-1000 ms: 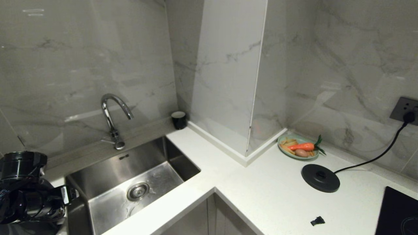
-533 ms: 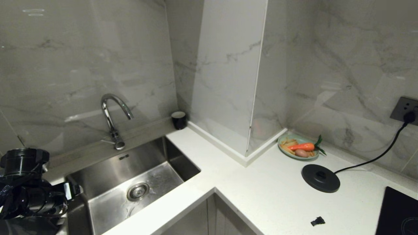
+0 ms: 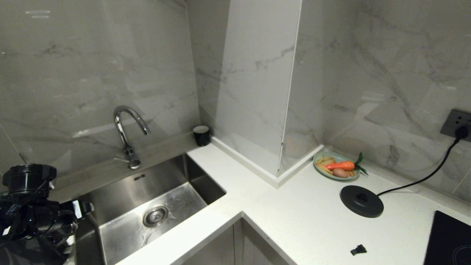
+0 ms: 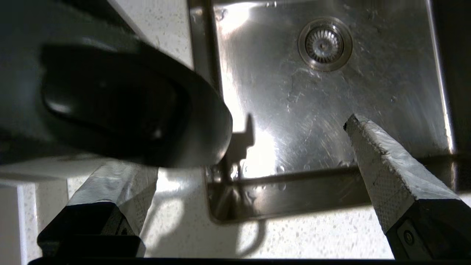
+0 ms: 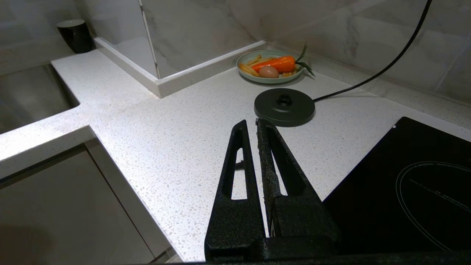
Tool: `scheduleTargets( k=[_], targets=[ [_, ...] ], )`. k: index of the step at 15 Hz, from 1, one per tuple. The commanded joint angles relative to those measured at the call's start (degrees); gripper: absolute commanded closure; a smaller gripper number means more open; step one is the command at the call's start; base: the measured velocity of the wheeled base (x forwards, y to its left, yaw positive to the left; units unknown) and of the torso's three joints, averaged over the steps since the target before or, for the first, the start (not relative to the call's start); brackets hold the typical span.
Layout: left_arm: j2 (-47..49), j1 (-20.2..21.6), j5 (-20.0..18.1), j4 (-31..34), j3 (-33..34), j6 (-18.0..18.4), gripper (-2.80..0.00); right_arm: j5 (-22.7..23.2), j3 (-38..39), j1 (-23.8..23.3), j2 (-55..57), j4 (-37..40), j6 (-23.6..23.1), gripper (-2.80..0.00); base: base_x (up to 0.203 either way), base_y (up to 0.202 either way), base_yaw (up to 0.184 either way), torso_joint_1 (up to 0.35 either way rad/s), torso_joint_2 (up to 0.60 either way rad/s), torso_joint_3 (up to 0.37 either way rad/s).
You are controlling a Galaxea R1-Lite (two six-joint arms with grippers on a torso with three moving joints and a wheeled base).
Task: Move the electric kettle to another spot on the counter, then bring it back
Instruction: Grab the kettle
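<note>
Kettle stands off its base — at far left of the desk, beside the sink. Left gripper sits at the kettle, fingers spread wide, grasping nothing; handle lies close to one finger, contact cannot be told. Base disc bare, near the plate. Right gripper parked over desk, fingers clenched. Judged approx. half done — outbound leg complete, return pending.

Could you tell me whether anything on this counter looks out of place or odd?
Two things. The kettle base sits bare by the plate, its kettle off beside the sink. A small black scrap lies loose on the counter near the hob.
</note>
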Motion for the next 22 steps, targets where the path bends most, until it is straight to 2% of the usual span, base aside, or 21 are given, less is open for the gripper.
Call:
scheduleTargets(
  k=[1,7,12,14,19,22],
  targets=[
    [2.48,0.89,0.03,-4.27,0.55,-0.05,-2.8,0.04,0.0,0.0,0.0,0.0,-0.02,0.0,0.0,0.0,0.0,0.0,0.0,0.0],
    [3.45,1.54,-3.64,-16.25,6.48,-0.03,-2.8,0.04,0.0,0.0,0.0,0.0,-0.02,0.0,0.0,0.0,0.0,0.0,0.0,0.0],
    [9.38,1.96,-3.5,-35.06,10.35,0.33,-2.8,0.04,0.09,0.0,0.0,0.0,-0.02,0.0,0.0,0.0,0.0,0.0,0.0,0.0],
    [11.04,2.26,-3.42,-40.6,11.89,0.41,-2.8,0.04,0.0,0.0,0.0,0.0,-0.02,0.0,0.0,0.0,0.0,0.0,0.0,0.0],
    [14.69,3.83,-3.5,-47.72,12.69,0.4,-2.8,0.04,0.0,0.0,0.0,0.0,-0.02,0.0,0.0,0.0,0.0,0.0,0.0,0.0],
    [14.66,3.96,-3.42,-48.58,12.88,0.15,-2.8,0.04,0.0,0.0,0.0,0.0,-0.02,0.0,0.0,0.0,0.0,0.0,0.0,0.0]
  ],
)
